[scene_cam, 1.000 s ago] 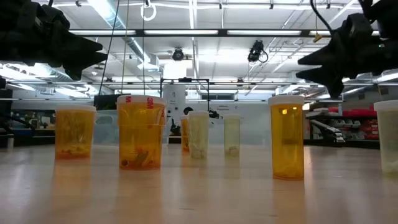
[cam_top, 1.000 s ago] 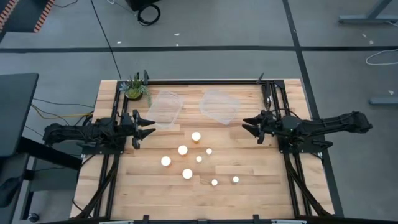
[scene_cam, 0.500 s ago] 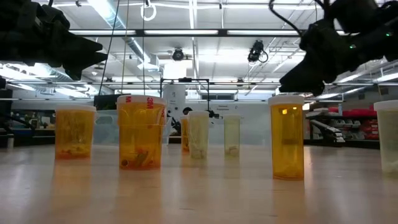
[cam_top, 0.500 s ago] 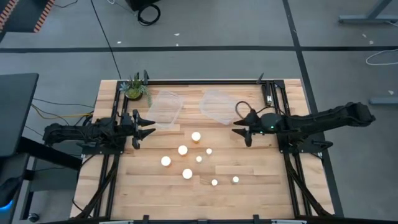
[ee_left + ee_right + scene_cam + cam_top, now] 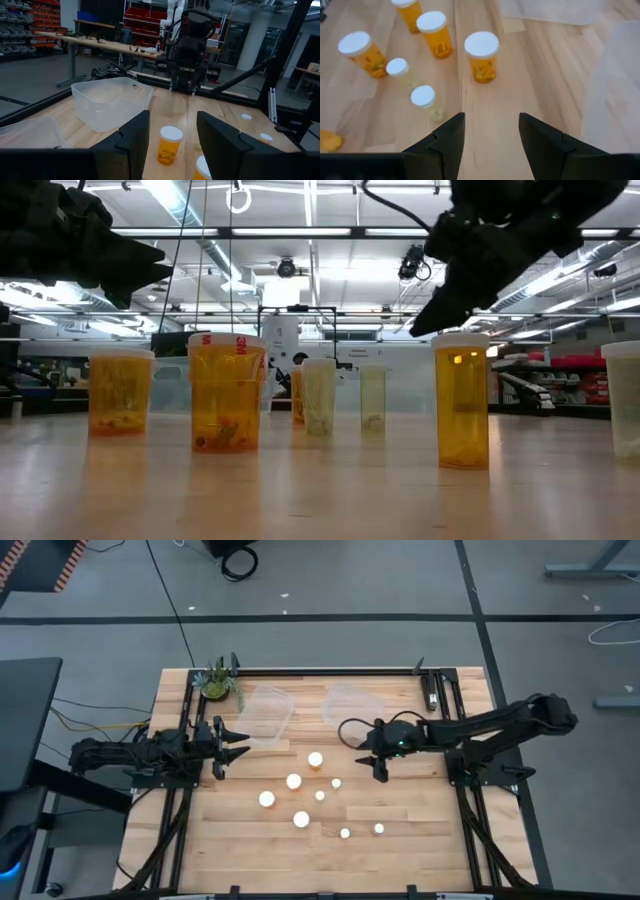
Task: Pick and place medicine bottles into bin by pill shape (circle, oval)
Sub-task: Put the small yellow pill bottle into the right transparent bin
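Right arm reaches in over the bottles; left arm waits at the left edge.

Over the last second the right gripper [image 5: 377, 766] has swung from the right of the high view toward centre, fingers spread and empty, now just right of the medicine bottles [image 5: 315, 759]; it looks like an approach to a first pick, with none binned yet. The left gripper [image 5: 232, 747] is unmoved at centre left, also open and empty. The bottles, amber or pale with white caps, stand upright in a loose cluster at lower centre, below the two clear bins [image 5: 352, 708].
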`<control>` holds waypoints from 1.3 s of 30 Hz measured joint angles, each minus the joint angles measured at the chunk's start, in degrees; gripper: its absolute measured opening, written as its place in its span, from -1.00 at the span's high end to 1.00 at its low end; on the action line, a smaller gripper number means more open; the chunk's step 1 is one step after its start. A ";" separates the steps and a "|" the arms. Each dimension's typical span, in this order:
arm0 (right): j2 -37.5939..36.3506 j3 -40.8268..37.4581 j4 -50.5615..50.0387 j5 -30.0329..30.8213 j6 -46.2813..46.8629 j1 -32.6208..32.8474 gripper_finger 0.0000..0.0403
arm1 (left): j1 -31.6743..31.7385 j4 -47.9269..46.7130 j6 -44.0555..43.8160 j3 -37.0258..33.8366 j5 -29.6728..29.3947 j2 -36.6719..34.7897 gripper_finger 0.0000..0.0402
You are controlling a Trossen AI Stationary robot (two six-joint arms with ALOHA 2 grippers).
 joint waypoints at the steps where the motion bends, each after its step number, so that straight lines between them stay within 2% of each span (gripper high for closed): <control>1: 1.23 1.25 -0.88 -0.01 -0.38 0.30 0.04 | -0.01 0.02 -0.01 0.00 0.01 0.00 0.14; 8: 8.42 9.89 -8.61 0.13 -1.36 3.20 0.02 | 0.01 0.03 0.00 0.01 0.01 0.02 0.14; 16: 15.63 21.27 -21.51 0.82 -1.37 5.91 -0.18 | -0.01 0.01 -0.01 0.00 0.01 0.03 0.14; 31: 28.22 36.72 -33.53 -0.93 -3.27 8.13 -0.41 | 0.00 0.00 -0.03 0.00 0.01 0.07 0.14; 39: 34.18 43.14 -38.47 -2.83 -5.03 9.39 -0.45 | 0.00 0.01 -0.03 0.01 0.01 0.07 0.14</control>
